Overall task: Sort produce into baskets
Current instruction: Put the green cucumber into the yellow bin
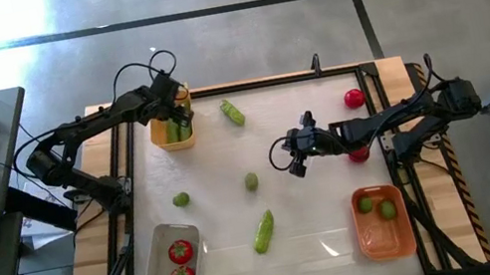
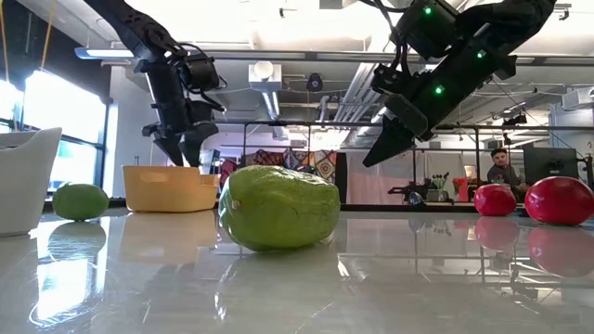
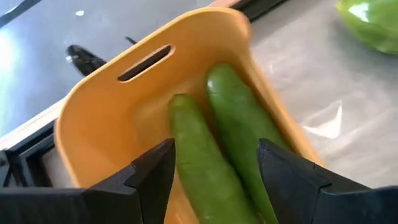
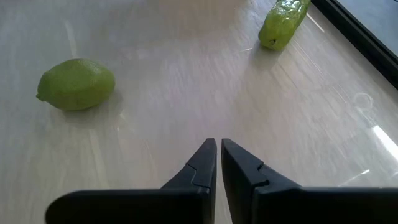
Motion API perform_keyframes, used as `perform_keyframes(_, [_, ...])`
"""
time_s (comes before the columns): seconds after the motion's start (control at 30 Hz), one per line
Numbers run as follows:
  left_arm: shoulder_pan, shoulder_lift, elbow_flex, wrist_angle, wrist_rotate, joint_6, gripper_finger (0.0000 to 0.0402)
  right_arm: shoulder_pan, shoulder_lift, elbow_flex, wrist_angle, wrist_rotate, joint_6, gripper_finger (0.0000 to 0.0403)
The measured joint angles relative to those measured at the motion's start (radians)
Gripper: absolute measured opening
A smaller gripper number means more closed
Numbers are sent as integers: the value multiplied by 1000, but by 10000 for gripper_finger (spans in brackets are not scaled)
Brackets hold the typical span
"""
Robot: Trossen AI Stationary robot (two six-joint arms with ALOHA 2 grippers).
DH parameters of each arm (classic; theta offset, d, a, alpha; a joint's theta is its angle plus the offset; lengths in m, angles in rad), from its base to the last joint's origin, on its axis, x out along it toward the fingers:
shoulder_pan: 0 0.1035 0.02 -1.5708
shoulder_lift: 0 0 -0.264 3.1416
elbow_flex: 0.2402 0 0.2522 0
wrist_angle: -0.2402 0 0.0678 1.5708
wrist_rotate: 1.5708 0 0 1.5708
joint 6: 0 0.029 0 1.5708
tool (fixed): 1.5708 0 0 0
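Note:
My left gripper [image 3: 214,149] is open over the yellow-orange basket [image 3: 99,106] at the table's far left, which also shows in the high view [image 1: 174,135]. Two green cucumbers [image 3: 217,137] lie side by side in the basket, below and between the fingers. My right gripper [image 4: 219,144] is shut and empty above mid-table [image 1: 292,162], clear of the top in the low view [image 2: 385,148]. A lime [image 4: 76,83] lies ahead of it [image 1: 251,182]. Two tomatoes lie in the whitish-grey basket [image 1: 174,261]. Two limes lie in the darker orange basket [image 1: 384,224].
Loose on the table are a second lime [image 1: 180,199], a cucumber at the far middle [image 1: 233,112], a cucumber near the front [image 1: 263,232], and two tomatoes at the right [image 1: 353,97], [image 1: 359,152], the second partly under my right arm. A person shows in the room beyond [image 2: 501,167].

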Motion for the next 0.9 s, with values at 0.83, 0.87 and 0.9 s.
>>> perform_keyframes(0.83, [-3,-1,-63,34,86,208,42,0,0,0,-4,0,3,14])
perform_keyframes(0.87, [-3,-1,-63,32,86,211,34,0,0,0,0,0,3,14])
perform_keyframes(0.9, [-3,-1,-63,29,84,210,27,0,0,0,1,0,3,14])
